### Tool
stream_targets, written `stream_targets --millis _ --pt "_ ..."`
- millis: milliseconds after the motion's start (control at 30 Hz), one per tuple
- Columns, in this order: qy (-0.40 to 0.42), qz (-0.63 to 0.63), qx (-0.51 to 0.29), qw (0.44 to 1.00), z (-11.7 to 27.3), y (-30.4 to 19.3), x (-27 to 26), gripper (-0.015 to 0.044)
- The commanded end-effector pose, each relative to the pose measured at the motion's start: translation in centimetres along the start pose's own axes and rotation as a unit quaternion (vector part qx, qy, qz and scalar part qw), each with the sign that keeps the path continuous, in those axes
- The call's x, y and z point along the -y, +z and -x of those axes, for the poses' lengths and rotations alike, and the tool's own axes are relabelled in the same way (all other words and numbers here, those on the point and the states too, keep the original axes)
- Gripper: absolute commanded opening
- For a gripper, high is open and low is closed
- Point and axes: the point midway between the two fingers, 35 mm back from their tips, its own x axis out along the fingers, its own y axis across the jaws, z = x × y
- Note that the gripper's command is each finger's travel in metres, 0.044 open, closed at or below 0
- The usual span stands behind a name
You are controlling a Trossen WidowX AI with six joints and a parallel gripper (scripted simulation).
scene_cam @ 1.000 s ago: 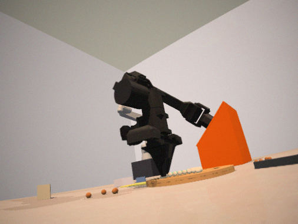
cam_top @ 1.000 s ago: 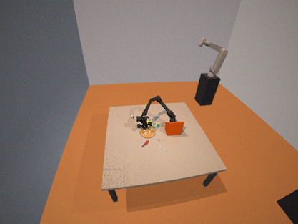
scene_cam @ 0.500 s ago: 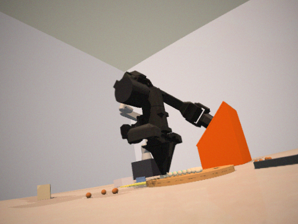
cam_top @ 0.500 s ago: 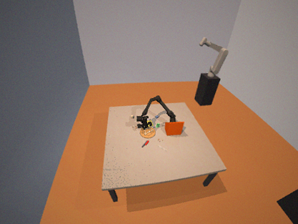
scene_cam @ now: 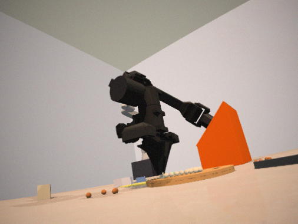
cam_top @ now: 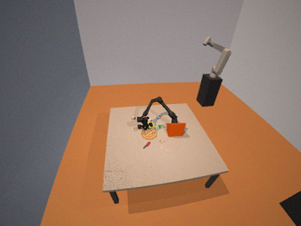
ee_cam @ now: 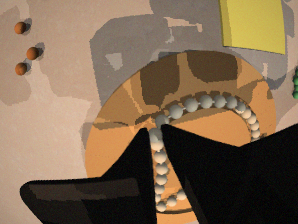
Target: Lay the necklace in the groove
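My tool (cam_top: 148, 129) (scene_cam: 161, 174) (ee_cam: 153, 132) is clenched on a bead of the pearl necklace (cam_top: 151, 133) (scene_cam: 186, 171) (ee_cam: 220, 101), low over the round board (cam_top: 148, 138) (scene_cam: 191, 178) (ee_cam: 112, 145) on the desk (cam_top: 160, 173) (scene_cam: 147, 206) (ee_cam: 55, 130). The necklace lies over the board, one side curving, the other running fairly straight from my fingertips (hardly a circle, I admit). I can't tell how much sits in the groove. An orange block (cam_top: 175, 129) (scene_cam: 224, 138) stands to the right of the board.
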Motion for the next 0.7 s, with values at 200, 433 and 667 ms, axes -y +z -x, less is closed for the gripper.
stream_targets --millis 200,433,667 --pt "0.000 -0.001 0.000 1.000 -0.35 0.08 -0.09 0.0079" --pt "0.000 -0.001 0.000 1.000 -0.35 0.08 -0.09 0.0263" --pt "-0.001 0.001 0.000 1.000 -0.30 0.02 -0.02 0.0440"
